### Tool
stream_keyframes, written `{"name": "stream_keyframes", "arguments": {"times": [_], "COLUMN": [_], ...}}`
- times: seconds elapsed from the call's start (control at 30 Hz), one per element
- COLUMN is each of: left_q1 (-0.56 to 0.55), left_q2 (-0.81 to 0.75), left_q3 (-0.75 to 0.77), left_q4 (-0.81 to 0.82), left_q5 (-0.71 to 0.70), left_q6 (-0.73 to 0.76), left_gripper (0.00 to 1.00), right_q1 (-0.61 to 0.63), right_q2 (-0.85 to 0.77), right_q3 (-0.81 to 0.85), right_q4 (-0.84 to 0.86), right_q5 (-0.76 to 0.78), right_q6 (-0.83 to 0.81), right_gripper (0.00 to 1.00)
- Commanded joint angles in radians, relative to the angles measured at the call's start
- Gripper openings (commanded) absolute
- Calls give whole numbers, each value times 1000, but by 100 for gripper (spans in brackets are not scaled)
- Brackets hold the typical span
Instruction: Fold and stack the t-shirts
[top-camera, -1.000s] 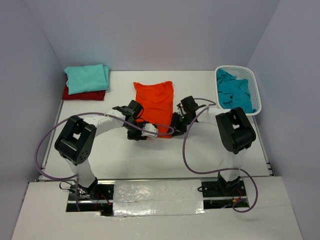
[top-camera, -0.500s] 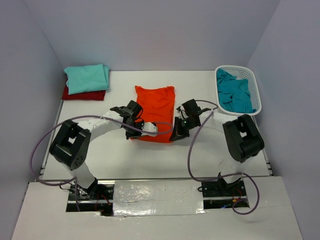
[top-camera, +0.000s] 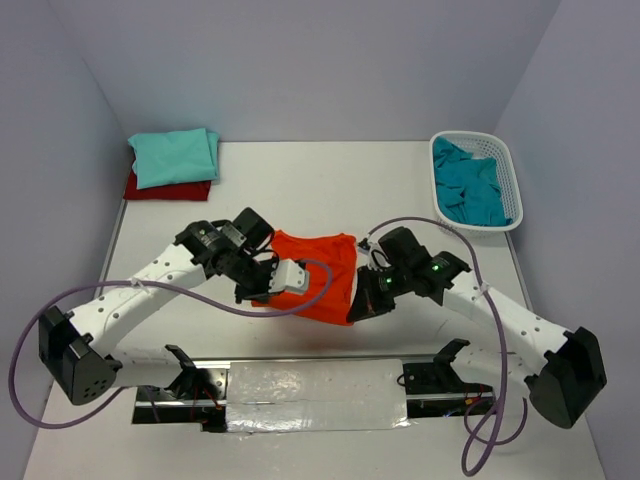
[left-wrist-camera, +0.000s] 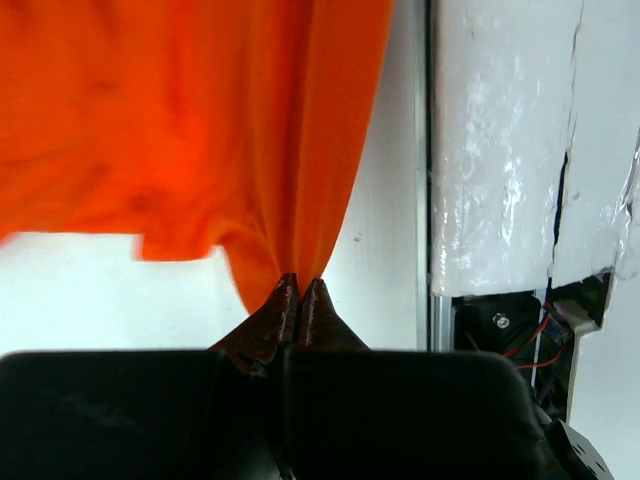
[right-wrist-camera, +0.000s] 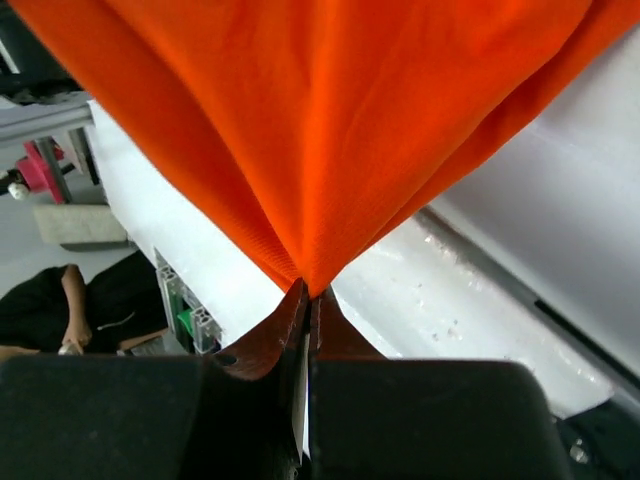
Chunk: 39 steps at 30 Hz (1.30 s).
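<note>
Change over the last second: both pairs of jaws go from parted to pressed together, and each now pinches a near corner of the orange t-shirt (top-camera: 318, 272). The left gripper (left-wrist-camera: 300, 286) has the 7 o'clock corner and the right gripper (right-wrist-camera: 306, 290) the 5 o'clock corner. Both arms are raised higher. The shirt has come off the centre of the table (top-camera: 300, 190) toward 6 o'clock, and its near hem is now close to the near edge.

Reading: the grasp is made. The pull looks like smoothing or lining up the shirt for its next fold. Not yet stacked.

Shirt's look: bright orange, a narrow panel that appears already folded lengthwise. Cloth fans taut from each pinch in shallow creases. The near part seems raised off the table, while the far edge at 12 lies flat.

Elsewhere: the mint t-shirt (top-camera: 175, 155) lies folded on the dark red t-shirt (top-camera: 165, 189) at 10 o'clock. The teal t-shirt (top-camera: 470, 185) is crumpled in the basket (top-camera: 465, 135) at 2 o'clock.
</note>
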Motion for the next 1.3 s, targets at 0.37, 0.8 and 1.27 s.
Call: {"name": "stream_keyframes", "arguments": {"times": [0.37, 0.8, 1.27], "left_q1": [348, 396, 489], "left_q2": [441, 764, 832], "left_q3": [509, 650, 954], "left_q4": [-90, 154, 262], "left_q5": [56, -115, -190], "left_q6": [-63, -240, -534], "left_gripper": [0, 30, 43], "right_q1": [-302, -426, -436], "right_q2": [385, 798, 780], "right_q3": [407, 587, 845], "right_q4": [-126, 21, 40], "right_q5": [37, 43, 311], "right_q6": [-149, -152, -176], "right_gripper": [0, 0, 58]}}
